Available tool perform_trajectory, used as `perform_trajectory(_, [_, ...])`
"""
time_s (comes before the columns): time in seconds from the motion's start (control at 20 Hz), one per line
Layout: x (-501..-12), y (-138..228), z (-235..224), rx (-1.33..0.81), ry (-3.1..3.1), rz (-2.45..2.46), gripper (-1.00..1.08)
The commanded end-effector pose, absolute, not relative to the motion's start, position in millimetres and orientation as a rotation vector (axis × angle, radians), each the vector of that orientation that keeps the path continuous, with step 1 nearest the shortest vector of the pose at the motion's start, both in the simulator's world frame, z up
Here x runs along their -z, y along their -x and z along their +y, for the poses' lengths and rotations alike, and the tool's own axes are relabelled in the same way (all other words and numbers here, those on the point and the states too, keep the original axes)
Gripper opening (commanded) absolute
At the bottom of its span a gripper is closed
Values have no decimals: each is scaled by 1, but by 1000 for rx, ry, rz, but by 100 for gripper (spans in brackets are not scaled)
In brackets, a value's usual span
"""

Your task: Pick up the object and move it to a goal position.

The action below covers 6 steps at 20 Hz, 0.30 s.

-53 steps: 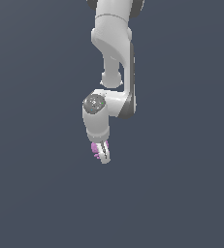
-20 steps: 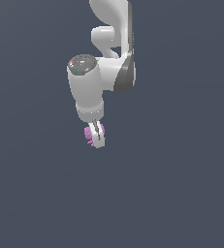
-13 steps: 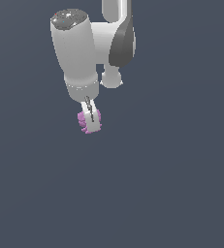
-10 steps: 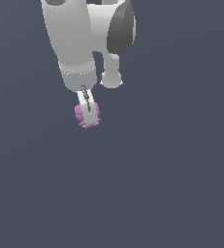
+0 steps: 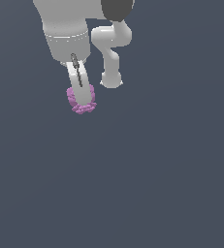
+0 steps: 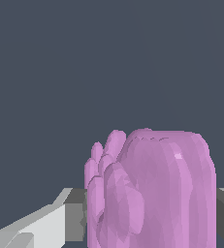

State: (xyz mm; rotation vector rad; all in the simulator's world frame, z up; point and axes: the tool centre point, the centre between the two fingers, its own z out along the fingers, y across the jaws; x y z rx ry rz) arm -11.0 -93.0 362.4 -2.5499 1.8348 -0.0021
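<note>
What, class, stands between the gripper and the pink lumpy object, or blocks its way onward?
Nothing stands between them: the gripper is shut on the pink lumpy object, fingers pressing its sides in the wrist view. Around it only plain grey background shows, with no obstacle and no goal marker visible.

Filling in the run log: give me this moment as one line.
phase: carrying | gripper: shut on pink lumpy object | object: held between the jaws | goal marker: none visible

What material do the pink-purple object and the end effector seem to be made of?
The object looks like matte soft plastic or rubber: uniform pink-purple, lumpy lobes, only one faint highlight. As this is a render, the true material stays open. The end effector, shut on it, looks like smooth white painted plastic or metal, with grey finger pads that seem dull and rubber-like.
</note>
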Motion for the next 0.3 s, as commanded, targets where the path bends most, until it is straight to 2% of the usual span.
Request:
perform_trajectory(0.0, [-372,11,-94,0,2551,1835,-100])
perform_trajectory(0.25, [-378,11,-95,0,2551,1834,-100])
